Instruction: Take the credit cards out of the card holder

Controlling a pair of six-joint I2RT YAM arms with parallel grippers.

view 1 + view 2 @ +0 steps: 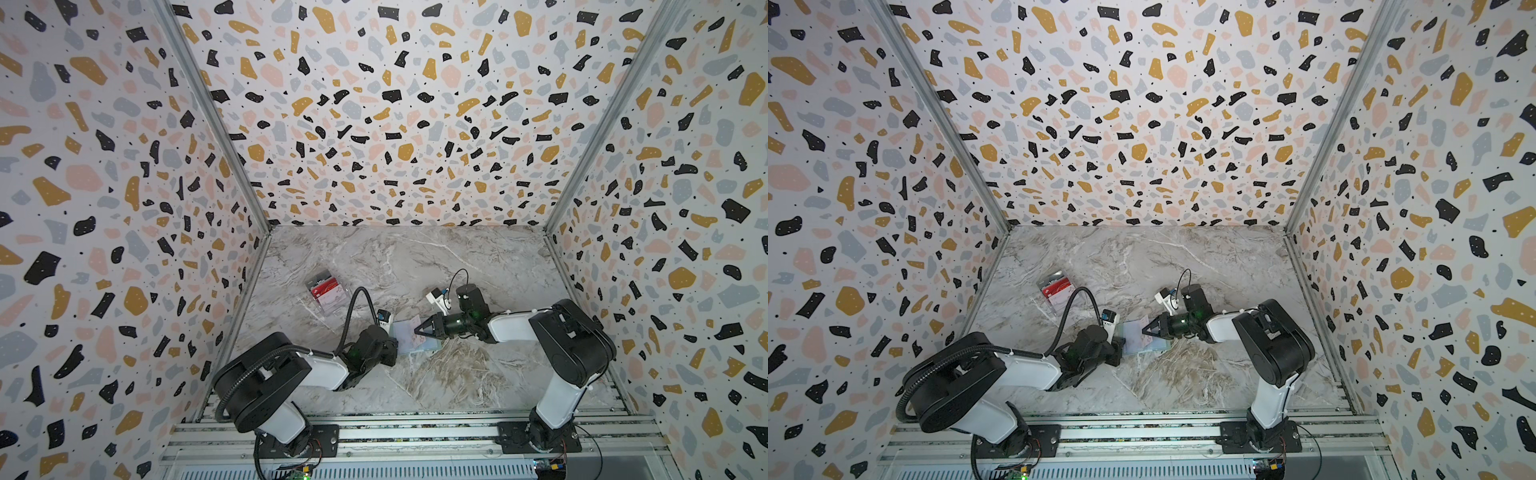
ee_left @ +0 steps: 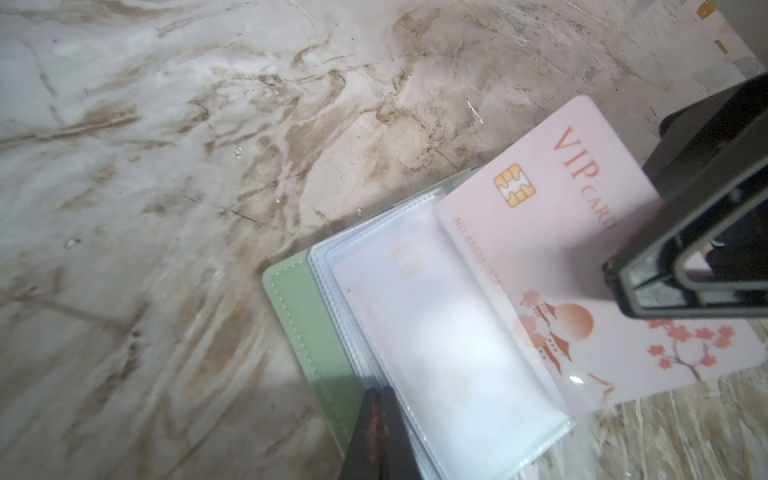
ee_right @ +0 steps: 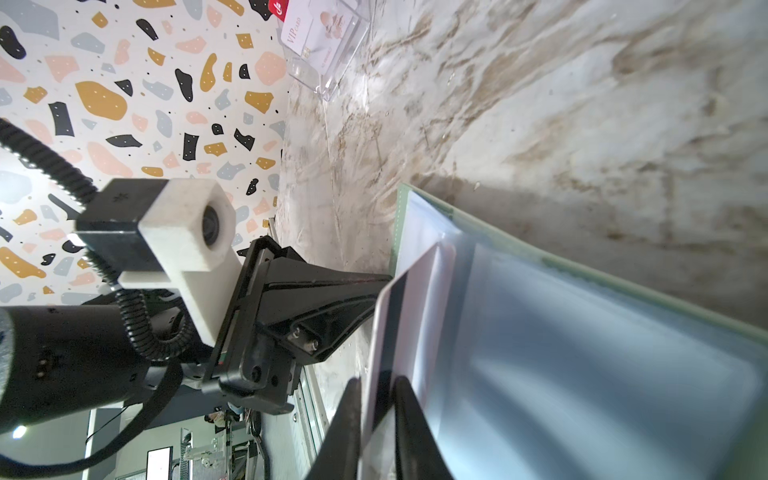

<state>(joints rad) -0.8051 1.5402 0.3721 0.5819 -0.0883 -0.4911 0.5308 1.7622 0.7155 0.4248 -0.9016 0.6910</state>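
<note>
Pink VIP card: probably light, stiff, slippery. Sticks half out of clear sleeve in mint card holder on marble table. Right gripper closing, sensibly, on free edge; holder pinned under closed left gripper.

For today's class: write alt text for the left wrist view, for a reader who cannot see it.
A pink card printed VIP, with a gold chip and blossoms, sticks partly out of a clear sleeve in an open green card holder on a marble table. The right gripper is closing on the card's outer edge, and the shut left gripper sits at the holder's edge.
</note>
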